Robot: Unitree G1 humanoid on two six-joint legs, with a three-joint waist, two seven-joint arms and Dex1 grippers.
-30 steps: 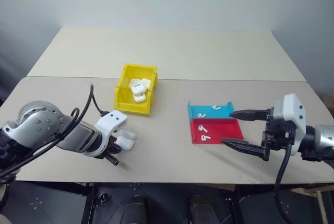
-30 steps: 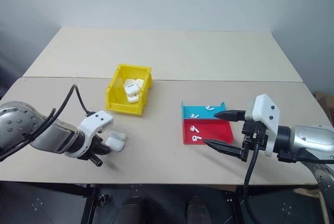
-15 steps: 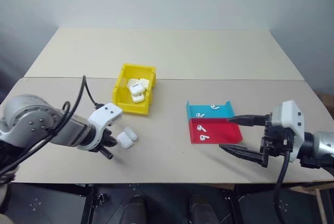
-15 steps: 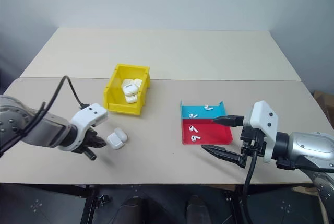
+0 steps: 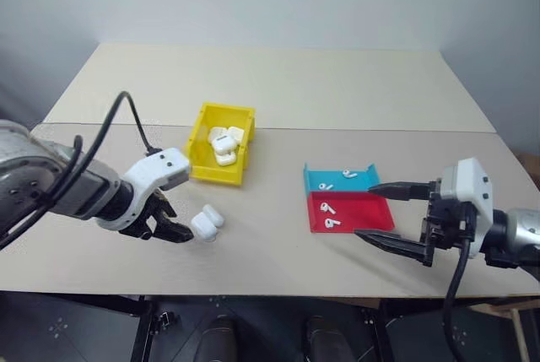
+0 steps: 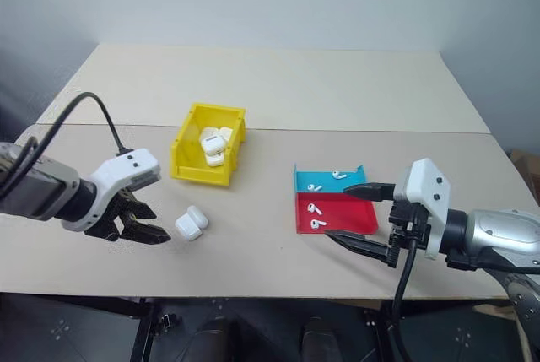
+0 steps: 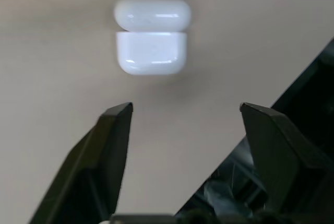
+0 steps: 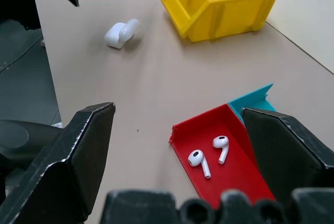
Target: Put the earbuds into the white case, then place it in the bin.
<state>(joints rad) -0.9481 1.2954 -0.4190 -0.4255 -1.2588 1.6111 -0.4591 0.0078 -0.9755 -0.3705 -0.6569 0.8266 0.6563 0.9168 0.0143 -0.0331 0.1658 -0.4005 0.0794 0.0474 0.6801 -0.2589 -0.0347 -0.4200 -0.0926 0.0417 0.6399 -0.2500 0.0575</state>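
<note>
- Earbuds (image 8: 204, 157): two are seen lying in the red tray (image 5: 364, 213), two more in the blue tray (image 5: 364, 178) just behind it; none has yet been lifted.
- White case (image 5: 205, 223): shown lying on the table (image 5: 278, 100) with its hinged lid flipped open, near the front corner of the yellow bin (image 5: 199, 159); nothing is touching it.
- Bin: several other white cases (image 5: 224, 144) are held inside it.
- Left gripper (image 5: 175, 231): held just beside the case with fingers spread, nothing between them.
- Right gripper (image 5: 371, 210): held at the front right corner of the red tray, fingers wide apart and empty.
- Step in hand, as judged: taking hold of the open case; the left gripper is to go back down and grip it.
</note>
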